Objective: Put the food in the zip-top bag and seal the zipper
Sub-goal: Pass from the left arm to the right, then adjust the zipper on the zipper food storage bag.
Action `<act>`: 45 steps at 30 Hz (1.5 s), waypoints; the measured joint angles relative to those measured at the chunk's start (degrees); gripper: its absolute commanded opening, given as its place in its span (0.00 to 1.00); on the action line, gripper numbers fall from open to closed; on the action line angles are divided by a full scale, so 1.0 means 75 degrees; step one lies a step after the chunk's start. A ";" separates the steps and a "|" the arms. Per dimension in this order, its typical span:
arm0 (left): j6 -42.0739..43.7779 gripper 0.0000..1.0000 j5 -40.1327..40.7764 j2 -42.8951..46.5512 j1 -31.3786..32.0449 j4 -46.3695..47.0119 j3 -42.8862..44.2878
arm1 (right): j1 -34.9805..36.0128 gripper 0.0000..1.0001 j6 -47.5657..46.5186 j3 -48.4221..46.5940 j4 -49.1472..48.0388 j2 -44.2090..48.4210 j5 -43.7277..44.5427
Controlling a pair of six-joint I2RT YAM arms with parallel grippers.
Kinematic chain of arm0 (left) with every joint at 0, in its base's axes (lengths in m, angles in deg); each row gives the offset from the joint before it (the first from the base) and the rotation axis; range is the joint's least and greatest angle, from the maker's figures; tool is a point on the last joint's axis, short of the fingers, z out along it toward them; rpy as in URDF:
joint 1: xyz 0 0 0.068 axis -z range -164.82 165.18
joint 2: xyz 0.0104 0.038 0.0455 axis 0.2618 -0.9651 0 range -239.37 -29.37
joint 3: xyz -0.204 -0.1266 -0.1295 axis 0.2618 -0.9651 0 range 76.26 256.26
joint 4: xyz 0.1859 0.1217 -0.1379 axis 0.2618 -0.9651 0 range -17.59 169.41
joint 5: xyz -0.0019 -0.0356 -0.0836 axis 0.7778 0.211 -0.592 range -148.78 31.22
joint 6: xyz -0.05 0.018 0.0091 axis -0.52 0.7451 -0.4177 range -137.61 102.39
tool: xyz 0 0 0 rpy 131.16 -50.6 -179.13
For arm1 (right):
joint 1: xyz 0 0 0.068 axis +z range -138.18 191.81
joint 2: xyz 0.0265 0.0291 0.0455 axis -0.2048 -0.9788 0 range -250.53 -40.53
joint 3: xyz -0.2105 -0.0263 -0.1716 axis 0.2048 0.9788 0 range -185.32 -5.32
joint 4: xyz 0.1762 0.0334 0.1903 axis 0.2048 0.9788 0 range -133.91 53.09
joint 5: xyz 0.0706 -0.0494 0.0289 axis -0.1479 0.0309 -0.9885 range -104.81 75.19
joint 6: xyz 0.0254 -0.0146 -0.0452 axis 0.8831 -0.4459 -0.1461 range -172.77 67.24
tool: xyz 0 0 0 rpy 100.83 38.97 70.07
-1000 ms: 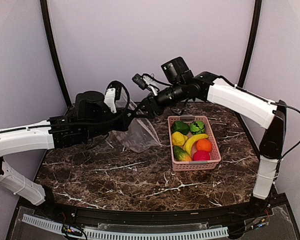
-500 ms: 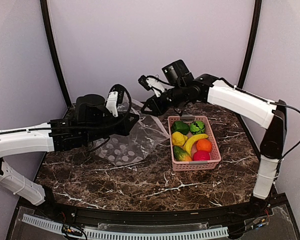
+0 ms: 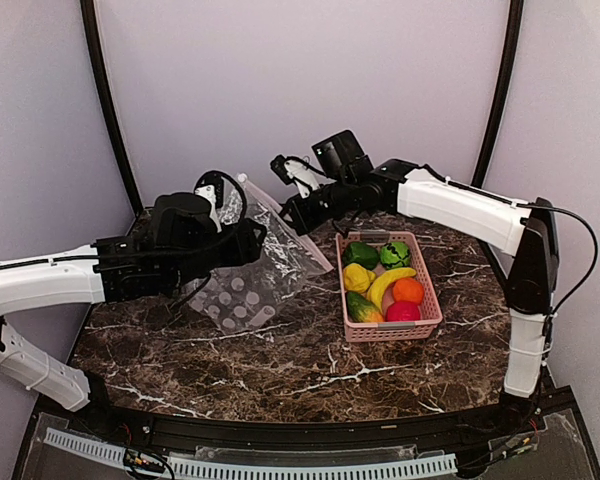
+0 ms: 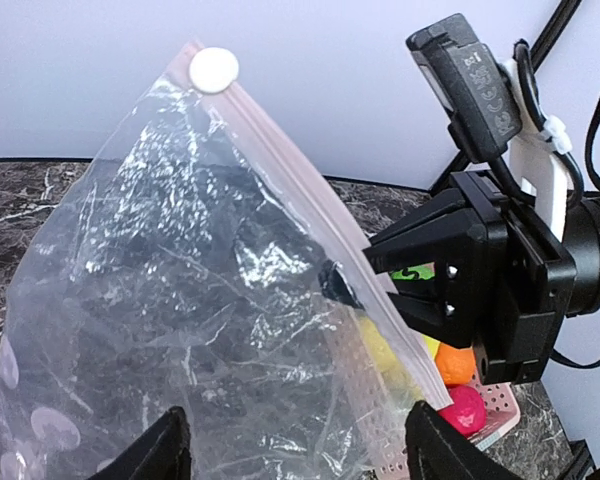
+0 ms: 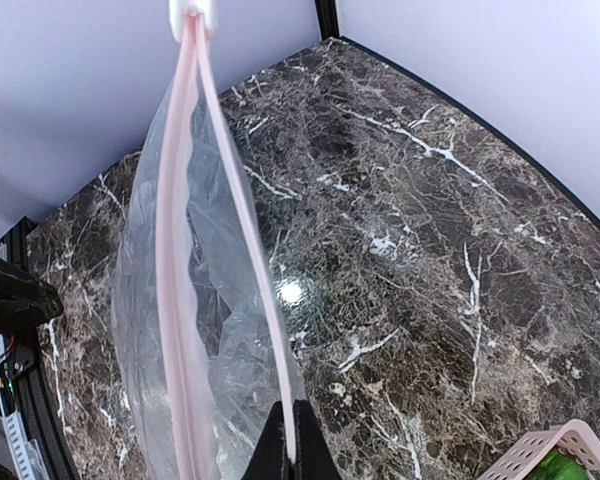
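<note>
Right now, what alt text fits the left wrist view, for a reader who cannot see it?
The right gripper pinches the pink zipper of a clear zip-top bag, whose strip slants up to a white slider at top left. The left gripper is open at the bottom edge, the bag between its fingers. Behind, toy food sits in a pink basket.

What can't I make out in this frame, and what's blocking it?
Left wrist view: left gripper cut off by bottom edge; contact with the bag unclear.
Left wrist view: basket and food mostly behind the bag and right gripper.
Right wrist view: basket cut by the corner.
</note>
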 measured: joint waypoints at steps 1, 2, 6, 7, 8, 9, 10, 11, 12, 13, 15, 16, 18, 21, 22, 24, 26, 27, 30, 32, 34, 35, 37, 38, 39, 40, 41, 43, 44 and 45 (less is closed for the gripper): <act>-0.0038 0.74 0.0105 -0.0003 -0.0003 -0.0020 0.0012 | 0.0012 0.00 0.0082 -0.0035 -0.0052 -0.0003 0.0099; -0.0087 0.75 0.0210 -0.0012 0.0000 -0.0041 0.0038 | 0.0032 0.00 0.0122 -0.0070 -0.0087 -0.0003 0.0195; -0.0224 0.76 0.0399 -0.0099 0.0000 0.0058 0.0157 | 0.0204 0.00 0.0248 -0.0204 -0.0245 -0.0003 0.0443; -0.0236 0.77 0.0399 -0.0111 0.0000 0.0149 0.0157 | 0.0262 0.00 0.0259 -0.0207 -0.0303 -0.0003 0.0466; -0.0248 0.78 0.0391 -0.0117 -0.0003 0.0262 0.0154 | 0.0321 0.00 0.0277 -0.0207 -0.0326 -0.0003 0.0481; -0.0256 0.78 0.0385 -0.0119 0.0000 0.0393 0.0149 | 0.0364 0.00 0.0280 -0.0207 -0.0335 -0.0003 0.0504; -0.0256 0.79 0.0364 -0.0117 0.0000 0.0609 0.0119 | 0.0414 0.00 0.0280 -0.0207 -0.0341 -0.0003 0.0554; -0.0259 0.79 0.0350 -0.0114 0.0000 0.0813 0.0090 | 0.0443 0.00 0.0280 -0.0207 -0.0347 -0.0003 0.0592; -0.0274 0.80 0.0335 -0.0111 0.0000 0.0976 0.0052 | 0.0469 0.00 0.0280 -0.0207 -0.0353 -0.0003 0.0612; -0.0291 0.80 0.0329 -0.0102 0.0000 0.1105 0.0015 | 0.0487 0.00 0.0280 -0.0204 -0.0367 0.0000 0.0627; -0.0323 0.80 0.0332 -0.0093 0.0000 0.1253 -0.0032 | 0.0513 0.00 0.0277 -0.0189 -0.0399 0.0006 0.0644; -0.0350 0.78 0.0344 -0.0093 0.0000 0.1297 -0.0035 | 0.0542 0.00 0.0277 -0.0178 -0.0408 0.0012 0.0653; -0.0493 0.75 0.0428 -0.0093 0.0000 0.1218 -0.0009 | 0.0560 0.00 0.0277 -0.0157 -0.0408 0.0041 0.0746; -0.0921 0.67 0.0752 -0.0099 0.0000 0.0912 0.0079 | 0.0667 0.00 0.0283 -0.0157 -0.0411 0.0085 0.0985; -0.1040 0.66 0.0845 -0.0108 0.0000 0.0822 0.0117 | 0.0723 0.00 0.0286 -0.0157 -0.0417 0.0099 0.1043; -0.1227 0.65 0.0997 -0.0131 0.0000 0.0685 0.0189 | 0.0825 0.00 0.0315 -0.0157 -0.0414 0.0125 0.1160; -0.1370 0.64 0.1131 -0.0201 -0.0003 0.0533 0.0323 | 0.0903 0.00 0.0329 -0.0157 -0.0420 0.0131 0.1244; -0.1413 0.64 0.1192 -0.0245 -0.0003 0.0487 0.0391 | 0.0938 0.00 0.0332 -0.0157 -0.0417 0.0131 0.1279; -0.1527 0.60 0.1341 -0.0335 -0.0003 0.0391 0.0449 | 0.1023 0.00 0.0309 -0.0157 -0.0414 0.0134 0.1440; -0.1609 0.58 0.1419 -0.0376 -0.0032 0.0300 0.0452 | 0.1064 0.00 0.0297 -0.0157 -0.0414 0.0143 0.1635; -0.1690 0.56 0.1445 -0.0411 -0.0064 0.0219 0.0455 | 0.1102 0.00 0.0300 -0.0157 -0.0408 0.0160 0.1842; -0.1722 0.55 0.1448 -0.0420 -0.0070 0.0189 0.0455 | 0.1119 0.00 0.0303 -0.0157 -0.0408 0.0172 0.1955; -0.1786 0.51 0.1443 -0.0437 -0.0090 0.0149 0.0455 | 0.1142 0.00 0.0309 -0.0163 -0.0408 0.0187 0.2183; -0.1807 0.48 0.1440 -0.0446 -0.0096 0.0131 0.0455 | 0.1148 0.00 0.0312 -0.0169 -0.0405 0.0189 0.2273; -0.1839 0.48 0.1434 -0.0455 -0.0096 0.0105 0.0455 | 0.1148 0.00 0.0315 -0.0181 -0.0405 0.0189 0.2366; -0.1877 0.48 0.1431 -0.0460 -0.0099 0.0085 0.0455 | 0.1148 0.00 0.0315 -0.0189 -0.0402 0.0189 0.2407; -0.1903 0.49 0.1428 -0.0463 -0.0099 0.0058 0.0455 | 0.1148 0.00 0.0321 -0.0207 -0.0399 0.0189 0.2442; -0.1988 0.53 0.1419 -0.0463 -0.0140 0.0020 0.0455 | 0.1148 0.00 0.0323 -0.0251 -0.0396 0.0189 0.2445; -0.2025 0.55 0.1405 -0.0463 -0.0160 0.0012 0.0452 | 0.1148 0.00 0.0321 -0.0274 -0.0399 0.0189 0.2445; -0.2049 0.56 0.1393 -0.0463 -0.0178 0.0006 0.0449 | 0.1151 0.00 0.0312 -0.0294 -0.0402 0.0192 0.2448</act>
